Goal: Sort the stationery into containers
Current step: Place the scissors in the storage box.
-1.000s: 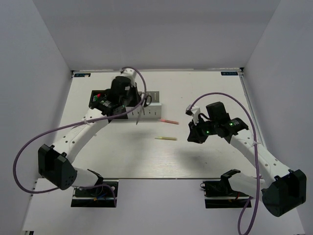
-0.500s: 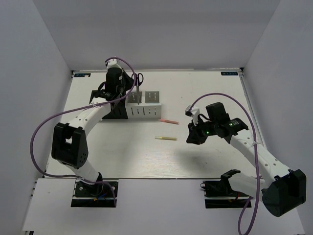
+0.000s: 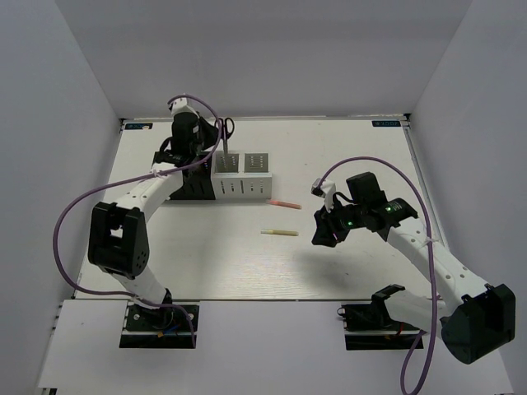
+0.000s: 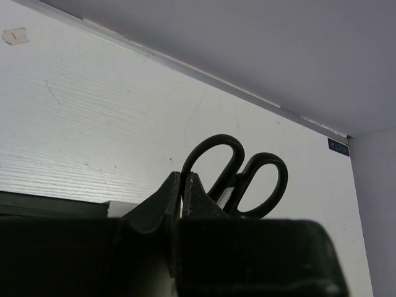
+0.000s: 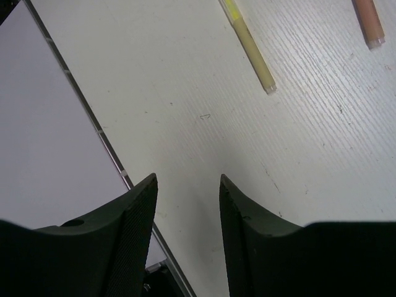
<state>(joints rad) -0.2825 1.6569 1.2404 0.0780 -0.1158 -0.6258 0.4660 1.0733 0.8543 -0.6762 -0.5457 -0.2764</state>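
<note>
The row of holders stands at the back left, two black (image 3: 198,188) and two white (image 3: 257,164). My left gripper (image 3: 211,151) hovers over the row at the first white holder. Its jaws (image 4: 184,179) are shut on the black-handled scissors. The scissors (image 3: 224,127) hang handles up from the gripper and also show in the left wrist view (image 4: 238,176). The yellow pencil (image 3: 280,233) and the pink-ended tube (image 3: 284,202) lie on the table. My right gripper (image 3: 323,234) is open and empty, to the right of the pencil (image 5: 250,46).
The tube's end shows in the right wrist view's top right corner (image 5: 369,21). The table's near edge and a rail (image 5: 111,154) run below the right fingers. White walls enclose the table on three sides.
My left gripper has swung from in front of the holders to over them and toward the back. The scissors' handles have shifted a little left. My right gripper has drifted slightly left.
</note>
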